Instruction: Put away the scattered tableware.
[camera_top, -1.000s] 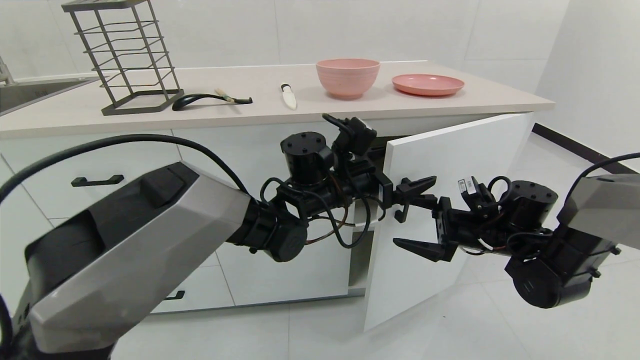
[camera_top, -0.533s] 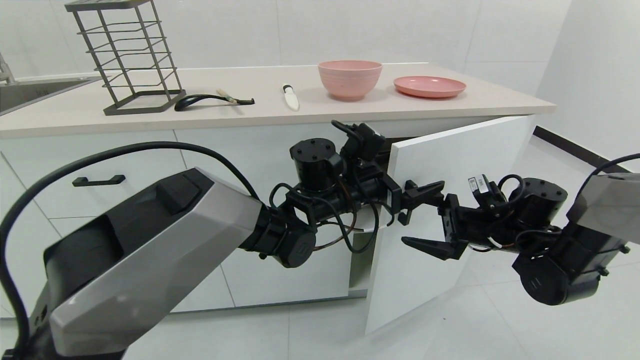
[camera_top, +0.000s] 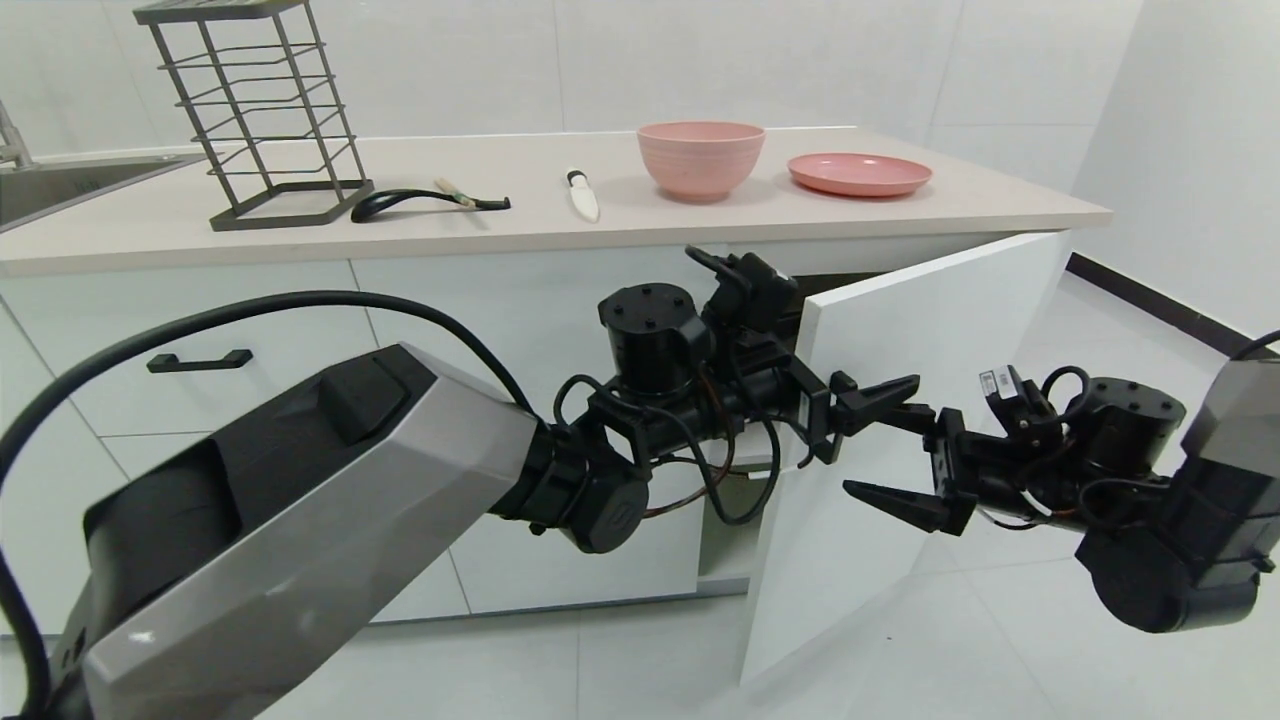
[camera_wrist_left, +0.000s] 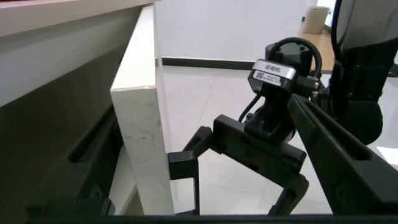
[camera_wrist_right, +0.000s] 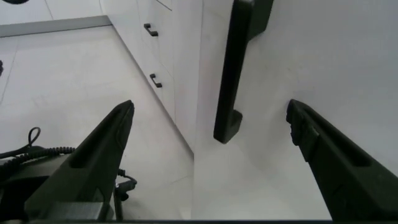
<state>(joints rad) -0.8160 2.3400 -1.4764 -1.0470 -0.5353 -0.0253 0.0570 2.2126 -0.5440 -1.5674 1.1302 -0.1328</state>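
One pink bowl (camera_top: 700, 158) and one pink plate (camera_top: 860, 172) are sitting at the far right of the counter (camera_top: 960, 205), with one knife (camera_top: 583, 200), one black ladle (camera_top: 372, 207) and one wire rack (camera_top: 218, 10) ranging leftward toward the sink (camera_top: 60, 185); what the bowl is holding cannot be told. Below, the cabinet door (camera_top: 930, 330) is standing ajar, and the left gripper (camera_wrist_left: 205, 112) is sitting at its free edge, fingers apart with the edge between them, not closed on it. The right gripper (camera_top: 880, 445) is hovering just in front of the door, wide open on either side of the one black handle (camera_wrist_right: 239, 68), holding nothing.
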